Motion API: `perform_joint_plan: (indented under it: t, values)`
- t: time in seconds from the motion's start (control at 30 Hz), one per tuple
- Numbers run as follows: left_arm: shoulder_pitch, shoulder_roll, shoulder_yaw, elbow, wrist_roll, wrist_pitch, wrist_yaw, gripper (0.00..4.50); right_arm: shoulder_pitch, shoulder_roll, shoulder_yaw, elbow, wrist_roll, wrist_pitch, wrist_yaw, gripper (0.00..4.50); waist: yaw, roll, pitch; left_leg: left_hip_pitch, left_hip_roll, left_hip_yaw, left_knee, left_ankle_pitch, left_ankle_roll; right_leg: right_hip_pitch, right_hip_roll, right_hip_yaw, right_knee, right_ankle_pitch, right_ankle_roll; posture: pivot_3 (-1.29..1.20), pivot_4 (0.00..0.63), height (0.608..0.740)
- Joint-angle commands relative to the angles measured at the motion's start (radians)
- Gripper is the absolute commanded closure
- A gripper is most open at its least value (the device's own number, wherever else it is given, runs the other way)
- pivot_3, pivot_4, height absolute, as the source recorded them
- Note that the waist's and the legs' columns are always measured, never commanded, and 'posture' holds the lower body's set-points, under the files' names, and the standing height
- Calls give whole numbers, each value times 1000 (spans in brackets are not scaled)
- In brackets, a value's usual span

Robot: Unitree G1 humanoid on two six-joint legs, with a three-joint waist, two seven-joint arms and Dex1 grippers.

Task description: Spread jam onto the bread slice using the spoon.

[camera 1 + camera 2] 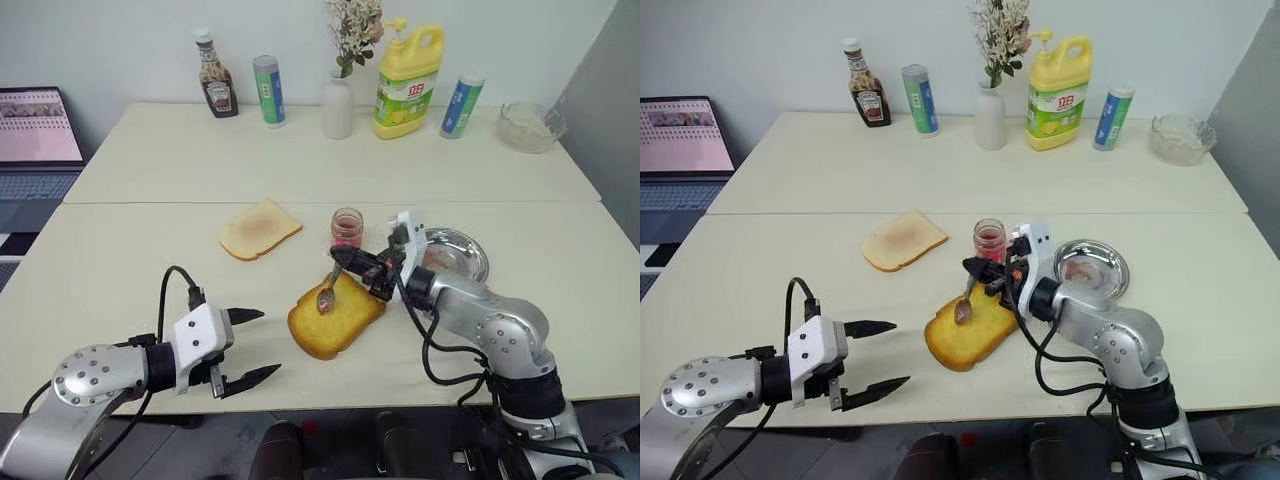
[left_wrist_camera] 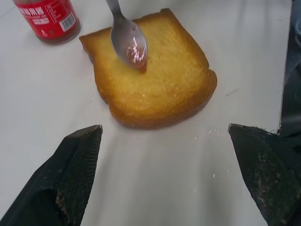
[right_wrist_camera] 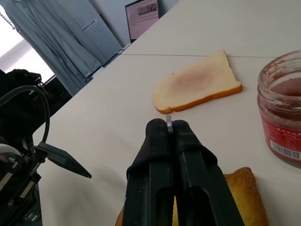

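The left gripper [image 1: 254, 346] hovers left of the bread slice [image 1: 335, 318] on the bench [image 1: 120, 270], fingers spread, empty. The spoon [image 1: 327, 294] rests bowl-down on that slice; the jam [image 1: 347, 227] stands just behind it. The right gripper [image 1: 340, 258], right of the slice, clamps the spoon's handle.

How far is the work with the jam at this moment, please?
Done: the jar is open and the spoon carries pink jam. In hand: the right claw is shut on the spoon, whose bowl rests on the bread slice. Left: the spreading, as the slice's top looks bare. The left claw is open, holding nothing.
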Motion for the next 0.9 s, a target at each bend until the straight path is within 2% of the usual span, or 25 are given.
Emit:
perform_joint_plan:
  t: [0.03, 0.33, 0.6, 0.8, 0.9]
  values:
    - [-4, -13, -11, 5, 21, -47, 7, 0, -12, -37, 40, -29, -88, -88, 80, 4443, 0, 0, 0, 0, 0, 0, 0, 0, 0, 0, 0, 0, 0, 0, 0, 0, 150, 740]
    - [-42, -30, -38, 18, 34, -62, 12, 0, -10, -156, 125, -112, -260, -201, 210, 4443, 1, 0, 0, 0, 0, 0, 0, 0, 0, 0, 0, 0, 0, 0, 0, 0, 150, 740]
    - [-70, -33, -58, 25, 41, -64, 13, 0, 3, -254, 134, -175, -359, -273, 302, 4443, 3, -1, 0, 0, 0, 0, 1, 0, 0, 1, 0, 0, 0, 0, 0, 0, 150, 740]
    - [-86, -33, -67, 32, 42, -66, 12, 0, -2, -263, 56, -196, -316, -238, 308, 4443, 6, -1, 0, 1, 0, -1, 1, 0, 0, 1, 0, -1, 0, 1, -1, 0, 150, 740]
    - [-91, -32, -68, 34, 43, -68, 11, 0, -3, -189, -85, -177, -142, -88, 226, 4443, 7, -1, 0, 1, 0, -1, 1, 0, 0, 2, 0, -1, 0, 1, -1, 0, 150, 740]
